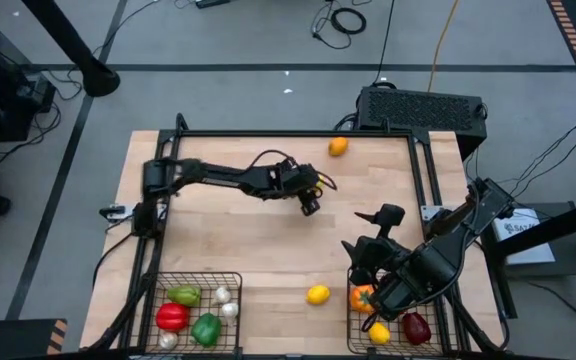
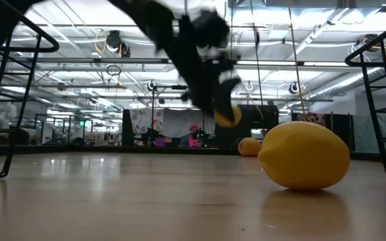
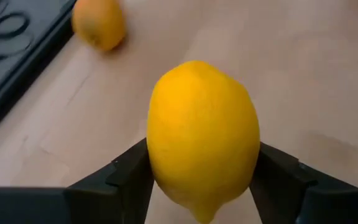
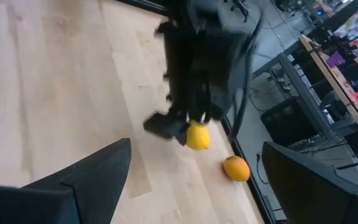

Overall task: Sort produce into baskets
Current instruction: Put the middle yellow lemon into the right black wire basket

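Note:
My left gripper hangs over the middle of the table, shut on a yellow lemon that is clear of the wood in the low view. A second lemon rests on the table near the front edge, and an orange sits by the far edge. The left basket holds green and red peppers and garlic bulbs. The right basket holds an orange tomato, a lemon and a dark purple eggplant. My right gripper waits open above the right basket, holding nothing. My left gripper pinches the lemon by its two long sides between the two fingers. The fingers slant down from the table's left and lie along the lemon, whose pointed end faces back toward the wrist. The lemon is lifted clear of the table.
Black frame posts stand along the table's left and right edges. A black box sits beyond the far right corner. Bare wood lies between the two baskets around the loose lemon.

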`<state>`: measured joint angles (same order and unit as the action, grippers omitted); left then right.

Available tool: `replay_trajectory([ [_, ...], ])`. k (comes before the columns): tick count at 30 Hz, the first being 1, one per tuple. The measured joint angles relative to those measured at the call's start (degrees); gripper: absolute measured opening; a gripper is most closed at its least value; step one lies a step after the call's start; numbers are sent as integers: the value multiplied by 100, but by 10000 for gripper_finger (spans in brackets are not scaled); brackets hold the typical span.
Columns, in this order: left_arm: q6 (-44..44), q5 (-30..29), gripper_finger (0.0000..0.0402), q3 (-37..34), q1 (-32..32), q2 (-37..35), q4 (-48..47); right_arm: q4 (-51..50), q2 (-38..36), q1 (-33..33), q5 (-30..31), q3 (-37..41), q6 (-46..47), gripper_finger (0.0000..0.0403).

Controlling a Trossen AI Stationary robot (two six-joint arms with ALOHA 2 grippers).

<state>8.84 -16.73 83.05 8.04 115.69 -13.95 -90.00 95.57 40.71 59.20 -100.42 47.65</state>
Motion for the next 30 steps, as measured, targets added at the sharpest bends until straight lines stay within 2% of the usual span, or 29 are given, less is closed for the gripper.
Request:
replay_trajectory([
  [4,-66,128,224,11,-608,-580,-301,-12,-54,278,108,-69,47,352],
  [8,-81,146,224,9,-1340,-822,-238,20,-319,706,953,-276,300,352],
  [10,-83,146,224,9,-1696,-839,-41,106,-425,901,1186,-317,401,352],
  [16,-83,76,224,8,-2624,-753,816,254,-533,1226,1066,-317,422,352],
  [21,-91,35,224,7,-3162,-757,1678,294,-531,1312,999,-317,422,352],
  [26,-164,0,224,16,-3413,-660,2038,315,-531,1306,1003,-315,419,352],
  [30,-35,83,224,266,-3405,-306,2256,315,-531,1302,1002,-315,411,352],
])
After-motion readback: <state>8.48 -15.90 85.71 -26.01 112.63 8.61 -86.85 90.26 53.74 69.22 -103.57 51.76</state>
